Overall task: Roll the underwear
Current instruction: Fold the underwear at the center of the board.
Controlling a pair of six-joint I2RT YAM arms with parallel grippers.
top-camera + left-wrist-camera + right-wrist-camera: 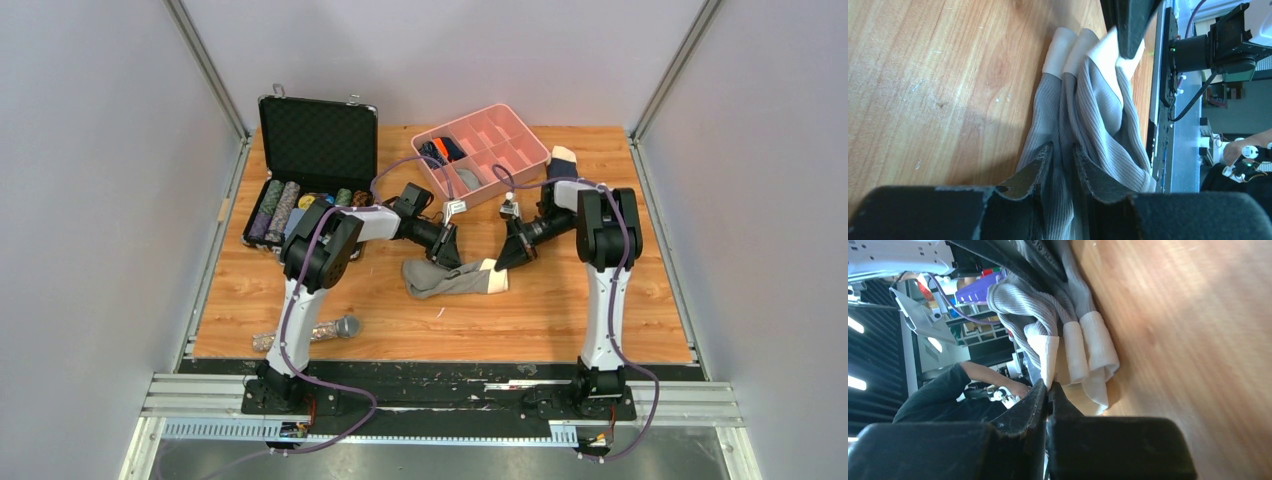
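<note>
The underwear (450,278), ribbed gray cloth with a pale cream band, lies bunched in folds on the wooden table between the two arms. My left gripper (447,262) comes down on its gray middle. In the left wrist view the left gripper (1062,146) is shut on a fold of the gray underwear (1098,115). My right gripper (500,264) is at the right end. In the right wrist view the right gripper (1049,384) is shut on the edge of the cream band (1048,357), part of the underwear (1038,305) lifted off the wood.
A pink divided tray (531,130) with dark garments (440,150) stands behind the arms. An open black case (318,140) with poker chips is at the back left. A navy sock with a tan toe (562,158) lies right of the tray. A microphone (340,327) lies near the front left edge.
</note>
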